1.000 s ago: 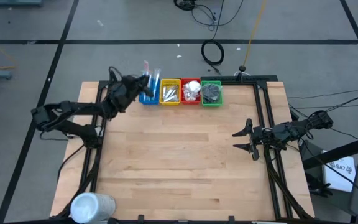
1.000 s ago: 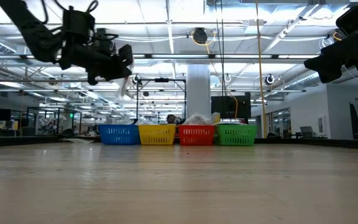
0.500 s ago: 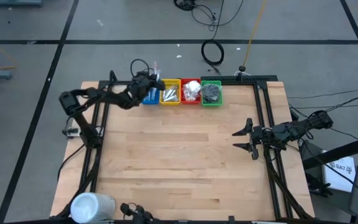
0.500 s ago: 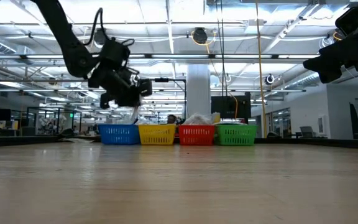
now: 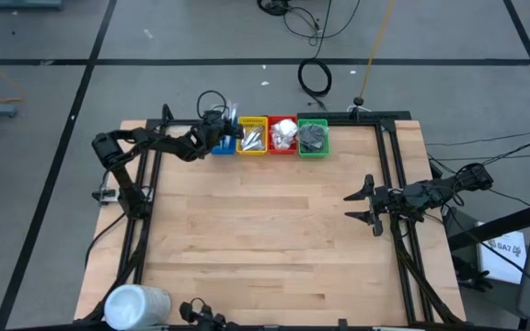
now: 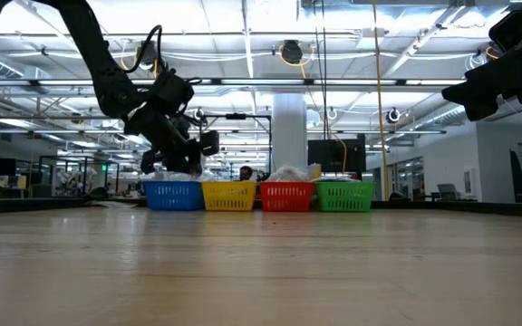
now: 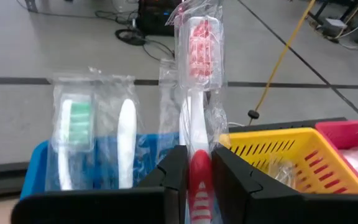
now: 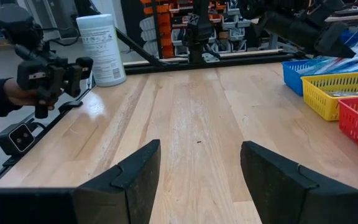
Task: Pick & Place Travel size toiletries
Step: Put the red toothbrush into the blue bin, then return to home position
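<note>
The left gripper (image 7: pixel 197 163) hung over the blue bin (image 5: pixel 221 142), its 2 fingers (image 7: pixel 169 167) clamped on a clear-wrapped red toothbrush (image 7: pixel 196 87) that stood upright above that bin. A wrapped green toothbrush (image 7: pixel 78 127) stood in the blue bin just beside it. The right gripper (image 5: pixel 357 206) waited well away from the blue bin, fingers half open and holding nothing.

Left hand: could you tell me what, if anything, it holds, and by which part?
The left hand grips a clear-wrapped red-and-white toothbrush by its handle.
</note>
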Tool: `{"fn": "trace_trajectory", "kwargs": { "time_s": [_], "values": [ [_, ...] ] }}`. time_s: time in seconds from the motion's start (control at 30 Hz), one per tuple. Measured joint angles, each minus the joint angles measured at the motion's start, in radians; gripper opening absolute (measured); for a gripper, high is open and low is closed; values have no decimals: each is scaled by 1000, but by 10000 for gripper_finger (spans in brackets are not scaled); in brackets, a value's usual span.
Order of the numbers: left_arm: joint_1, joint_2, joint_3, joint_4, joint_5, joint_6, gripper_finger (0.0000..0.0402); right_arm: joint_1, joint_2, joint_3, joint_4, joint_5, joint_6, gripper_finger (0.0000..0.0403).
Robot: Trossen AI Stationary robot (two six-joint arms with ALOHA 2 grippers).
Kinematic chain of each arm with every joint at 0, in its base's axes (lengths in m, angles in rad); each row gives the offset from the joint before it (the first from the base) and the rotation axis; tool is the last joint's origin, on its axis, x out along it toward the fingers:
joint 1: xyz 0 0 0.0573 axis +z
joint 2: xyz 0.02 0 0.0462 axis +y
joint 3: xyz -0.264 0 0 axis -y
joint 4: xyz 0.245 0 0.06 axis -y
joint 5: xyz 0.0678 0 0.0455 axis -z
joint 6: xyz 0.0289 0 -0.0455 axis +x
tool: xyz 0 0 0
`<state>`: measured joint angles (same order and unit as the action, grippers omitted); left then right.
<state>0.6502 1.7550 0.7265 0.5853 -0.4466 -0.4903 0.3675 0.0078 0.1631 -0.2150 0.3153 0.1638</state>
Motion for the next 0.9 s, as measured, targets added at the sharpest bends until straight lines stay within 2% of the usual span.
{"fn": "trace_trajectory", "kwargs": {
  "time_s": [0.23, 0.33, 0.5, 0.7, 0.9],
  "values": [
    [0, 0, 0, -16, 46, -27, 58, 0, 0, 0, 0, 0, 0, 210],
    [0, 0, 0, -22, 46, -54, 80, 0, 0, 0, 0, 1, 0, 210],
    [0, 0, 0, -22, 55, -62, 139, 0, 0, 0, 0, 0, 0, 210],
    [0, -29, -1, -36, 206, 40, 203, 0, 0, 0, -1, 0, 0, 210],
    [-4, -150, -1, -141, 310, 60, 229, 0, 0, 0, -1, 0, 0, 210]
  ]
}}
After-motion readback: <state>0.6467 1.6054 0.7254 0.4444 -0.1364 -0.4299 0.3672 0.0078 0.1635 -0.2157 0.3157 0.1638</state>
